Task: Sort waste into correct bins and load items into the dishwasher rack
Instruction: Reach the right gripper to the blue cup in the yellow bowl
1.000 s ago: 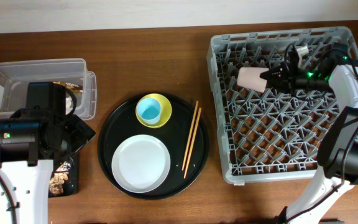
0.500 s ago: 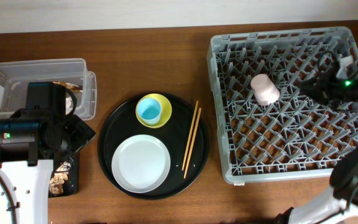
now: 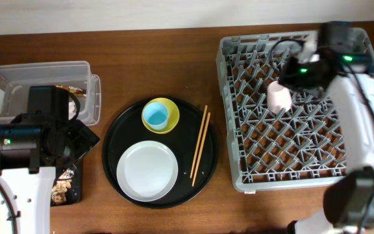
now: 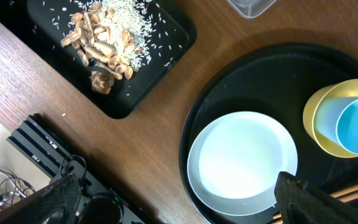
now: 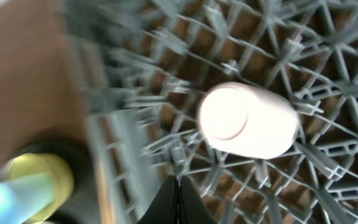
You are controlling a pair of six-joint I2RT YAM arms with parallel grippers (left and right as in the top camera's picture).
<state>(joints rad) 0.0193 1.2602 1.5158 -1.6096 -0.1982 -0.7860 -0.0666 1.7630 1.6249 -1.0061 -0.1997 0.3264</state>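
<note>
Soft, even indoor light; two views sharp, one smeared by motion.

In the overhead view the light is flat and bright. Shadows fall thin and soft beside the dishwasher rack, and the right arm is streaked with motion blur. The left wrist view is crisp, with a faint sheen on the round black tray and the plate close to washed out. The left half of the right wrist view is smeared. There the yellow bowl is only a blur, and the pale pink cup glares white on its base.
</note>
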